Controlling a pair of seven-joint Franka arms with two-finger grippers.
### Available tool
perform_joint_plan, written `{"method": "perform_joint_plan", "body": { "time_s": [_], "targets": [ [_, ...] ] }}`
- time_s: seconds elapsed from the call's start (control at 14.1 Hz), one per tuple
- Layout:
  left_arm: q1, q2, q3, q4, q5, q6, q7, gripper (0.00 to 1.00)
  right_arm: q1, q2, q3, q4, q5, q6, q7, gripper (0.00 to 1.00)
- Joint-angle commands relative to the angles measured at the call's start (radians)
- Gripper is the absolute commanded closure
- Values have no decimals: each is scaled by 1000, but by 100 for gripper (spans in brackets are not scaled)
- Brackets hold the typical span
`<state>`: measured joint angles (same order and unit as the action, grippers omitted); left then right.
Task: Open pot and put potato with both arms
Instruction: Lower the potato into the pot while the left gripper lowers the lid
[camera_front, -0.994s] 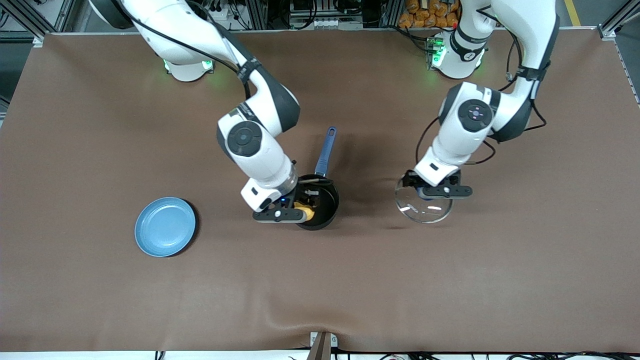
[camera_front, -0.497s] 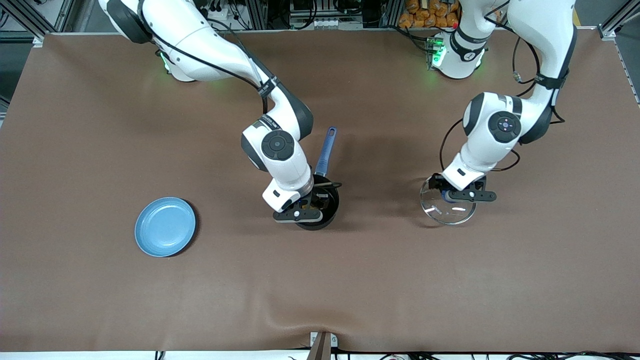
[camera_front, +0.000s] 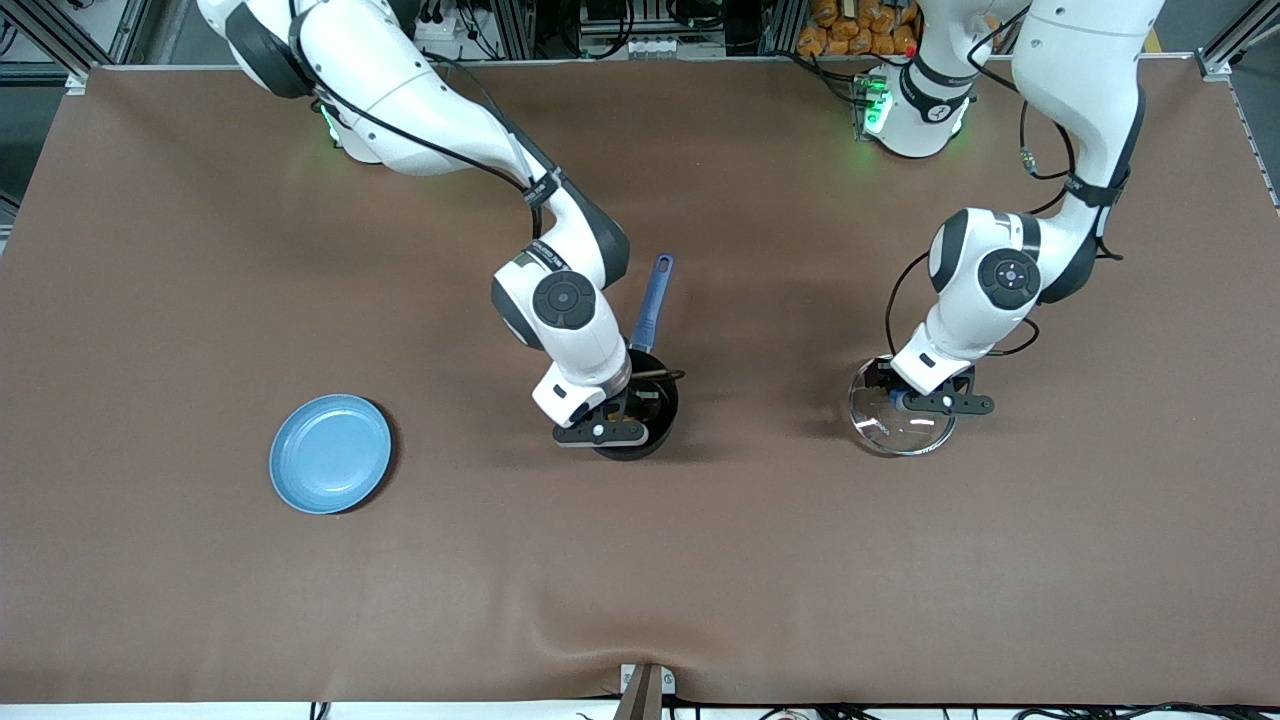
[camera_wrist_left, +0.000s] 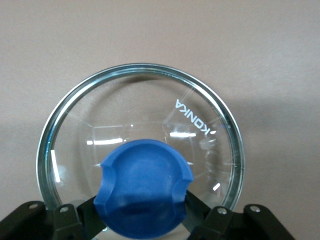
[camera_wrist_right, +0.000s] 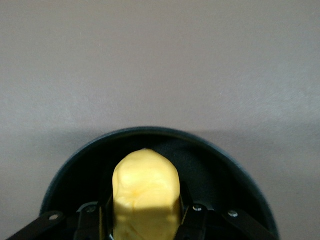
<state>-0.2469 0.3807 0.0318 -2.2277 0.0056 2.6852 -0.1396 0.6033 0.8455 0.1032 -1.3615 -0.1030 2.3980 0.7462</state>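
Note:
The black pot (camera_front: 662, 402) stands open mid-table, its blue handle (camera_front: 651, 300) pointing toward the robots' bases. My right gripper (camera_front: 622, 412) is down inside the pot, shut on the yellow potato (camera_wrist_right: 145, 190). The pot's dark rim (camera_wrist_right: 225, 165) rings the potato in the right wrist view. The potato is hidden in the front view. My left gripper (camera_front: 903, 400) is shut on the blue knob (camera_wrist_left: 142, 192) of the glass lid (camera_front: 900, 428). It holds the lid flat, low at the table, beside the pot toward the left arm's end.
A light-blue plate (camera_front: 330, 453) lies on the brown cloth toward the right arm's end of the table, a little nearer to the front camera than the pot. A cloth fold and a bracket (camera_front: 645, 685) sit at the near edge.
My right gripper has sunk into the pot with the potato, which no longer shows from the front. My left gripper has carried the lid toward the left arm's end and lowered it.

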Motion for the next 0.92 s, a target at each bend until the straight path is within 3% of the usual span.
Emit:
{"method": "perform_joint_plan", "body": {
  "time_s": [0.0,0.14,0.21,0.35,0.43,0.5,0.57,0.85],
  "targets": [
    [35,20,-9,8,-12,31,52,53,20,27,-16,-5,-46,39,62,100],
    [38,33,-9,10,-12,38,58,51,24,38,-17,-5,-50,43,70,100],
    [38,37,-7,13,-12,39,60,43,24,40,-17,-5,-50,43,71,100],
    [38,43,-7,19,-12,39,64,8,23,40,-19,-8,-50,41,71,95],
    [37,43,-7,19,-12,38,64,2,20,38,-17,-8,-49,40,71,72],
    [34,40,-7,22,-12,38,64,0,18,38,-17,-8,-47,39,71,34],
    [31,28,-7,25,-12,35,60,0,18,37,-17,-8,-47,39,71,3],
    [29,-101,-4,36,-12,-50,43,0,6,9,-19,1,-47,26,56,0]
  ]
}}
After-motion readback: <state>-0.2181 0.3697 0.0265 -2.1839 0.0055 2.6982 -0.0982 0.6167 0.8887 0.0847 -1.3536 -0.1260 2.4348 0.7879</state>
